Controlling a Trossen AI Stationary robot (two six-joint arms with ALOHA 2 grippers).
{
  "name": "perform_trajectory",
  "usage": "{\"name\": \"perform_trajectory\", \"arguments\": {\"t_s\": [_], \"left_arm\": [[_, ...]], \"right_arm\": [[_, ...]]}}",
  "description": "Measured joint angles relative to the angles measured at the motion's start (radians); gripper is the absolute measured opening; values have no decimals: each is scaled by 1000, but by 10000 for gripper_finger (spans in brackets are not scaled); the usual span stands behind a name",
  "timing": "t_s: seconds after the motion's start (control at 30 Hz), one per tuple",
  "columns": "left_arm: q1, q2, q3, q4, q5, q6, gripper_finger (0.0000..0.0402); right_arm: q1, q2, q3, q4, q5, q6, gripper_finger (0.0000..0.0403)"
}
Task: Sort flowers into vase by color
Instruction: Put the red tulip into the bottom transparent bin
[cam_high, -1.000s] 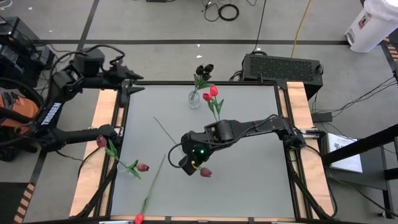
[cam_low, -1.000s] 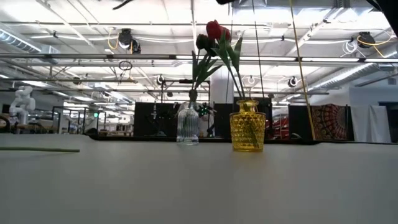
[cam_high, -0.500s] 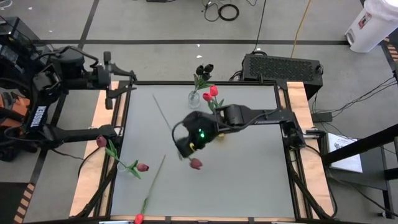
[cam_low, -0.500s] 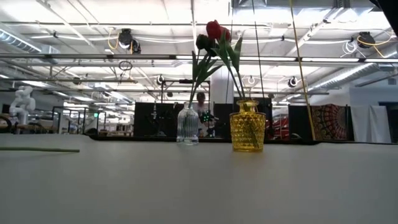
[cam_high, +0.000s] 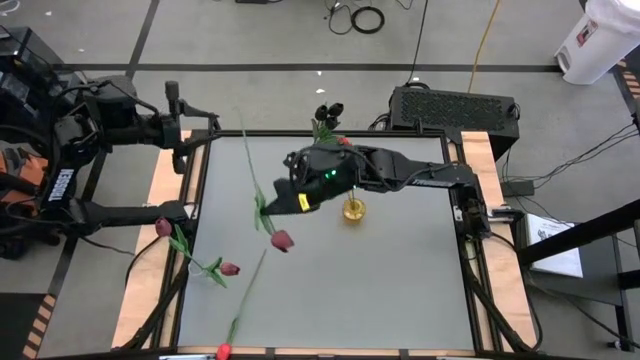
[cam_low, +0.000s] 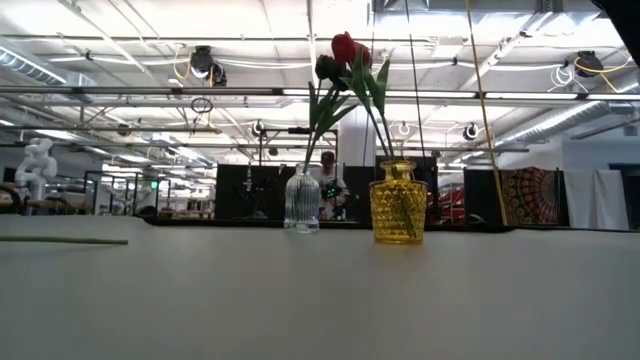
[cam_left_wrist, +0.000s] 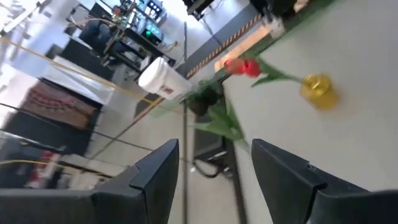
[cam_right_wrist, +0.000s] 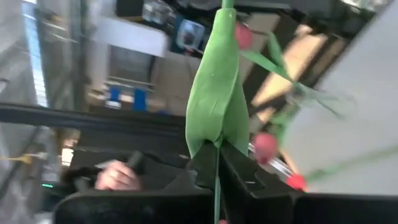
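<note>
Carrying a red tulip (cam_high: 281, 240) by its stem, our right gripper (cam_high: 300, 201) has swung up from the table's middle toward the vases, fingers pinched on the stem, head dangling over open tabletop. That puts it close to the yellow vase (cam_high: 353, 210) holding the reds. The left gripper (cam_high: 205, 130), jaws spread, waits beyond the far-left corner; more tulips (cam_high: 203, 262) stand in a vase by the left edge.

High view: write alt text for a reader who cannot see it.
The right gripper, shut on a maroon-headed tulip, carries it above the table near a yellow vase. The left gripper waits open at the table's far left corner. More tulips stand in a vase by the left edge.
</note>
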Motion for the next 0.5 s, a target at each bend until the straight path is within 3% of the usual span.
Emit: {"name": "perform_trajectory", "arguments": {"t_s": [0.5], "left_arm": [[-11, 3, 0, 8, -218, 255, 210]], "right_arm": [[-66, -3, 0, 200, 1, 161, 0]]}}
